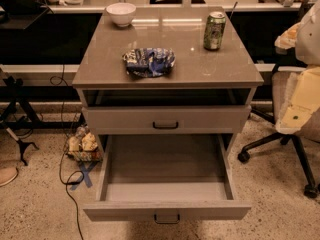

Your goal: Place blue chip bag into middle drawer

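The blue chip bag [148, 61] lies crumpled on the grey cabinet top [200, 66], left of centre. The middle drawer [200, 210] is the lower handled front. It is pulled far out toward me and its inside is bare. The identical drawer front [210, 119] above it is closed. My gripper is partly in view. Only a white and cream part of it shows at the right edge, well to the right of the cabinet and away from the bag.
A green soda can [214, 30] stands at the back right of the top and a white bowl [121, 13] at the back left. An office chair [295, 151] is to the right. Cables and a small bundle [82, 145] lie on the floor to the left.
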`<action>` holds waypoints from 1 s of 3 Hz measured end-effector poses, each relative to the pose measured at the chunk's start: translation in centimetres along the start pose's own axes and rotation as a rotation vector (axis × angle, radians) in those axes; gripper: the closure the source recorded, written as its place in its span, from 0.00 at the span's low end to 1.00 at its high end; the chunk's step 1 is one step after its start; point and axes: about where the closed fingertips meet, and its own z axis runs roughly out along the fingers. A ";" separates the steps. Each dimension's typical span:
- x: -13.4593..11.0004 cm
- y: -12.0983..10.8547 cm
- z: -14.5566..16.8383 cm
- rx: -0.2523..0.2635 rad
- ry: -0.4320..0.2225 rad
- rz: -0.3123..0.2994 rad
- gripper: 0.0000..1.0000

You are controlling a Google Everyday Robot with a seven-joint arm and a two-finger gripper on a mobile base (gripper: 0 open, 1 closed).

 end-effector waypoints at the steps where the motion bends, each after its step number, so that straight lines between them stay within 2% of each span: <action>1: -0.1 0.0 -0.1 0.003 -0.010 0.002 0.00; 2: -4.9 -3.3 2.4 0.010 -0.109 -0.044 0.00; 3: -12.7 -7.3 6.2 0.028 -0.207 -0.103 0.00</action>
